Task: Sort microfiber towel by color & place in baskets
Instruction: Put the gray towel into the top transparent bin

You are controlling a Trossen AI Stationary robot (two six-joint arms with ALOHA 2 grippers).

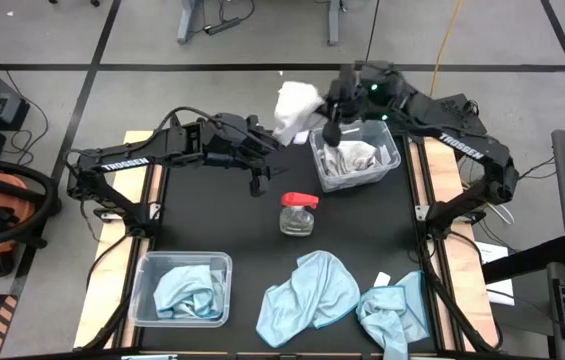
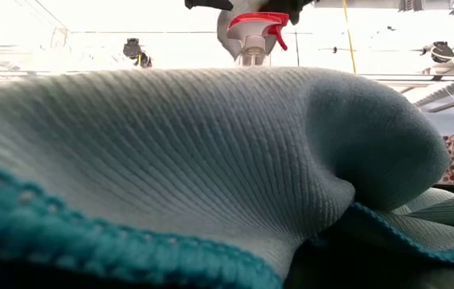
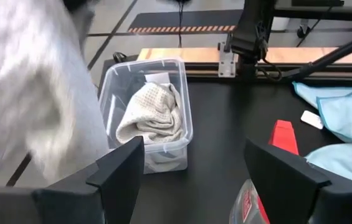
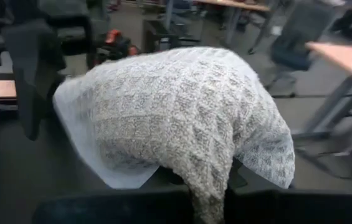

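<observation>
White towel (image 1: 295,108): you see it hanging in the air at the far edge of the bench (image 1: 222,225), just beside the far basket (image 1: 354,160), which already holds a pale towel. It is pinched in the right end effector (image 1: 333,127), whose fingers are pressed together on the cloth; the right wrist view shows the fabric draped over them. The left end effector (image 1: 258,172) hovers near the towel with its fingers spread and empty, the jar (image 1: 298,213) just in front of it. The near basket (image 1: 181,289) holds a blue towel; two more blue towels (image 1: 309,296) lie loose at the bench's near edge.

Step in hand, as you may judge it: carrying the white towel to the far basket. The next move calls for shifting the right end effector over that basket's opening, lowering, and letting go so the cloth falls wholly inside the rim.
</observation>
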